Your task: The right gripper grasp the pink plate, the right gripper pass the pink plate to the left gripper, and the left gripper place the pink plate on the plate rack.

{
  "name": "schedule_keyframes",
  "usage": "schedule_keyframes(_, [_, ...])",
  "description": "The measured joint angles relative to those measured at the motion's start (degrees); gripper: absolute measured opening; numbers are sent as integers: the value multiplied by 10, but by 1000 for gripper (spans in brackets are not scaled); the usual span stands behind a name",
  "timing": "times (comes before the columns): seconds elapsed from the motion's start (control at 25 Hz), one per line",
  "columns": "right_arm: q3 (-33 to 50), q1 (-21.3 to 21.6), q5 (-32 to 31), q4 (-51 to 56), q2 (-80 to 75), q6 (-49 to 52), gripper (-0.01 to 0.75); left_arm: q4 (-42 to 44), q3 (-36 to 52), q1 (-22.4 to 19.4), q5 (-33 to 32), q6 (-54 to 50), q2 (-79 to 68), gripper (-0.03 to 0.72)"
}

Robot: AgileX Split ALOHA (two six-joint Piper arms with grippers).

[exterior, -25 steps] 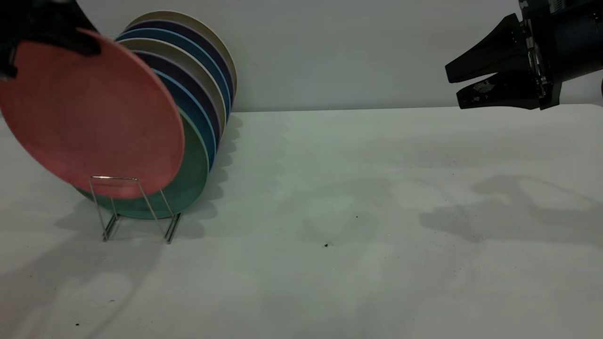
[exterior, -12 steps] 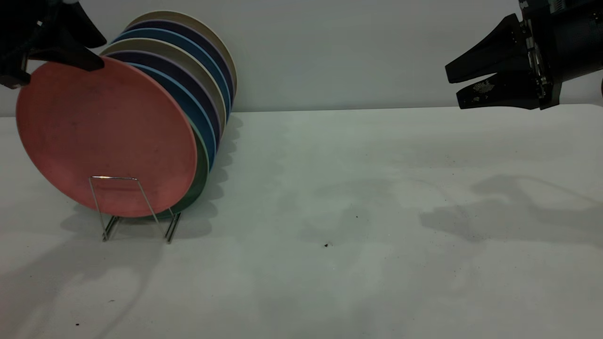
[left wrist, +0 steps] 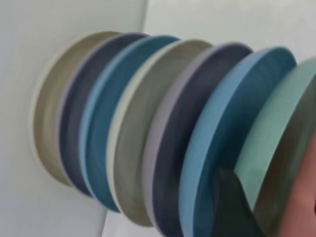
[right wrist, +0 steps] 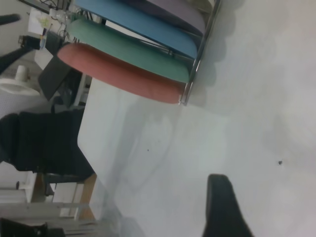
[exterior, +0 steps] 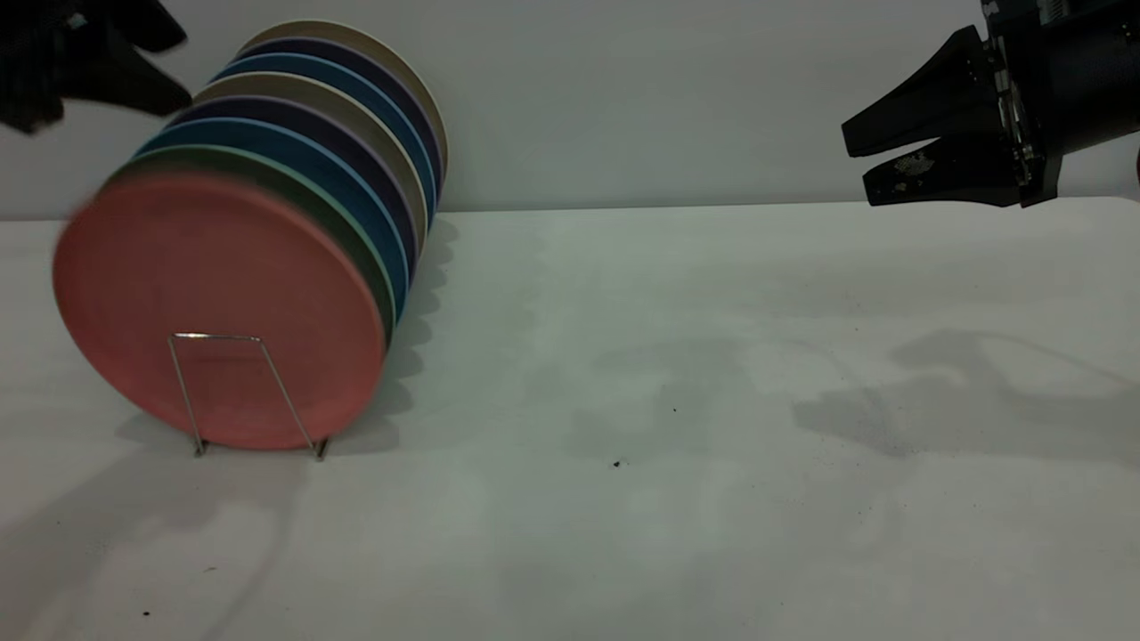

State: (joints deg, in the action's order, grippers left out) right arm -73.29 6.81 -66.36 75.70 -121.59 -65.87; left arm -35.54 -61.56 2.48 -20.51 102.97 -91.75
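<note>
- One pink plate (exterior: 214, 303), frontmost in the plate rack (exterior: 240, 392)
- Seven more plates behind the pink plate: one teal-green plate (left wrist: 276, 143), two blue, two dark purple, two beige-grey counted together
- One plate rack
- Two end effectors: left end effector (exterior: 80, 53), right end effector (exterior: 926, 133)

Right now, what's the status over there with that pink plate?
Left gripper open, clear above the rack. Right gripper open, parked far right. Pink plate in plate rack, frontmost. Nothing in the way.

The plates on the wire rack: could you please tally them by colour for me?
Pink plate: 1
Green plate: 1
Blue plates: 2
Dark purple plates: 2
Beige plates: 2
Total: 8
</note>
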Motion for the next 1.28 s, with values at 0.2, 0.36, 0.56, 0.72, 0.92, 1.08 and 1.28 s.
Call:
schedule_keyframes(0.2, [0,0,0,7,1,11,474,8,0,0,-65,-100,54,445])
schedule_keyframes(0.36, [0,0,0,4,29,29,474,30,0,0,-127,-214,113,445])
schedule_keyframes(0.56, [0,0,-1,-5,125,29,474,55,0,0,-182,-430,180,445])
schedule_keyframes(0.72, [1,0,-7,-50,221,45,474,149,0,0,-248,-602,215,445])
schedule_keyframes(0.92, [1,0,-22,-164,347,122,474,264,0,0,-356,-800,240,445])
schedule_keyframes(1.08, [3,0,-29,-246,440,195,464,320,0,0,-436,-874,251,445])
schedule_keyframes(1.28, [19,0,-38,-346,546,270,443,333,0,0,-463,-897,288,445])
